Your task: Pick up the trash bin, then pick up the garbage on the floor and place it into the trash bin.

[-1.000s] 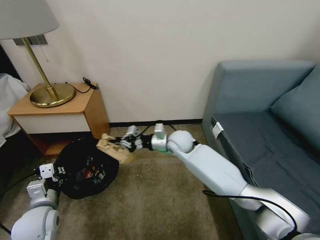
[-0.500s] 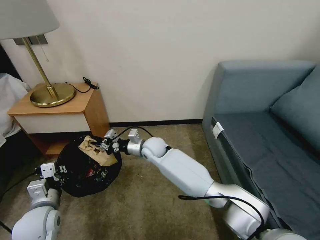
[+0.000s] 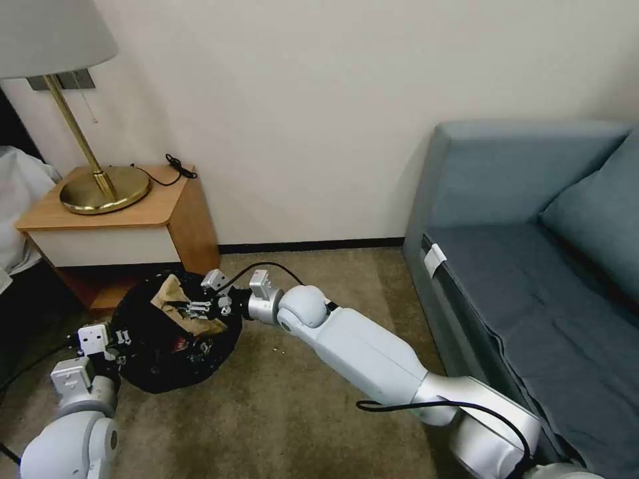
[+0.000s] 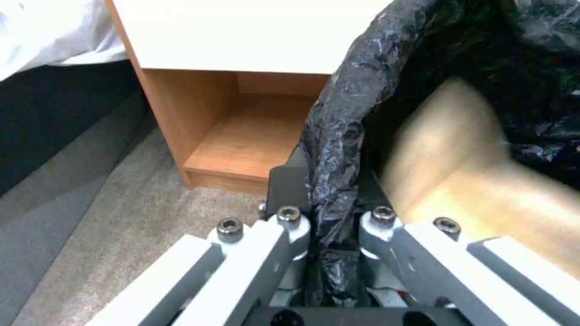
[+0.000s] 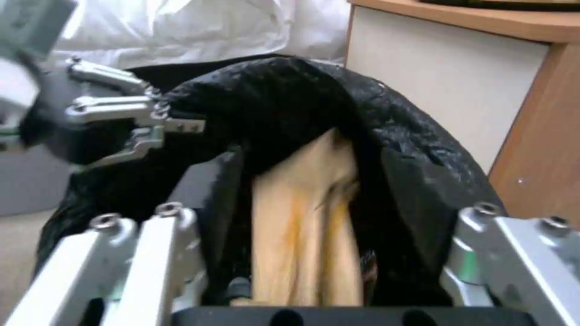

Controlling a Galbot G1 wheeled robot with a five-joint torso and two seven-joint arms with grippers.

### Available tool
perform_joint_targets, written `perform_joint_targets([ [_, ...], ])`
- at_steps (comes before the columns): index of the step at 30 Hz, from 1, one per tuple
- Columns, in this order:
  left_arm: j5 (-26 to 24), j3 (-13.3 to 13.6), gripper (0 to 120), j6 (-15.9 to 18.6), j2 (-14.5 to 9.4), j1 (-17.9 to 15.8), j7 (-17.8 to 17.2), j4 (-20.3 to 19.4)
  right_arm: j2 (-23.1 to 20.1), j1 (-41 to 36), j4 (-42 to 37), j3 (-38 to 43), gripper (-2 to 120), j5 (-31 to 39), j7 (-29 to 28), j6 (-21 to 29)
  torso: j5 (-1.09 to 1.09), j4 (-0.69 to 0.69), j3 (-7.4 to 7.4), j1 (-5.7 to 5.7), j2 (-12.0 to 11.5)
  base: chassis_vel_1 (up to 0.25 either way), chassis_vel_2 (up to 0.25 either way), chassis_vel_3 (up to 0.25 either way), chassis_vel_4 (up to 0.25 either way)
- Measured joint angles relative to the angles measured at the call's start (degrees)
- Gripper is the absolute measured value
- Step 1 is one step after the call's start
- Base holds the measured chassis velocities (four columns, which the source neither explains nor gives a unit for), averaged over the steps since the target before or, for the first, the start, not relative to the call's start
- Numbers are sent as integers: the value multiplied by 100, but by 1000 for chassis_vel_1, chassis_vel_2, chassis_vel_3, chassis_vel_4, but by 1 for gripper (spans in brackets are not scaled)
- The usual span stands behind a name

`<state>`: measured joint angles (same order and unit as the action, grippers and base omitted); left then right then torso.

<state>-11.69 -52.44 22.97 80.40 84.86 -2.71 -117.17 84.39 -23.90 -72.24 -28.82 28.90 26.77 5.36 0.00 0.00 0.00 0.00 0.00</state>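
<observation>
The trash bin (image 3: 160, 372), lined with a wrinkly black bag, stands upright on the carpet in front of the nightstand. My left gripper (image 3: 118, 340) is shut on the bin's rim (image 4: 338, 113), with the bag pinched between its fingers. My right gripper (image 3: 198, 309) reaches into the bin's mouth and is open. The tan wrapper (image 3: 170, 293) lies between its spread fingers without touching them (image 5: 302, 235). It shows blurred inside the bag in the left wrist view (image 4: 459, 149). A red piece (image 3: 178, 344) lies deeper in the bin. The left gripper (image 5: 139, 122) also shows on the rim (image 5: 272, 95).
A wooden nightstand (image 3: 133, 219) with a brass lamp (image 3: 103, 189) stands right behind the bin. White bedding (image 3: 16, 199) is at the far left. A blue sofa (image 3: 532, 266) fills the right side. Open carpet (image 3: 299, 412) lies between.
My right arm swung left with the tan wrapper, from beside the bin to over and into its mouth. Its fingers have opened off the wrapper. The left gripper kept its hold.
</observation>
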Motion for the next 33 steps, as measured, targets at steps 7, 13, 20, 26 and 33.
perform_joint_targets([
  [7, -58, -40, 4, -2, -11, 22, -13, 17, -387, -38, -394, 135, 88, 9, -25, 0, 1, 0, 0, 0, 0, 0, 0, 0, 0],
  [13, -587, -231, 4, 87, 91, 37, -238, -37, -929, -237, -576, 905, 100, -47, -19, -64, 2, -2, 0, 0, 0, 0, 0, 0, 0],
  [20, -1552, -428, 4, 445, 373, 115, -740, -205, -1285, -444, -209, 1465, 100, -449, 60, -345, 2, -2, 0, 0, 0, 0, 0, 0, 0],
  [26, -2482, -636, 4, 546, 464, 241, -1325, -216, -1276, -618, 169, 2032, 100, -800, 95, -590, 1, 1, 0, 0, 0, 0, 0, 0, 0],
  [33, -3406, -843, 4, 597, 380, 226, -1787, 82, -1250, -736, 250, 2372, 100, -839, 104, -617, 0, 0, 0, 0, 0, 0, 0, 0, 0],
])
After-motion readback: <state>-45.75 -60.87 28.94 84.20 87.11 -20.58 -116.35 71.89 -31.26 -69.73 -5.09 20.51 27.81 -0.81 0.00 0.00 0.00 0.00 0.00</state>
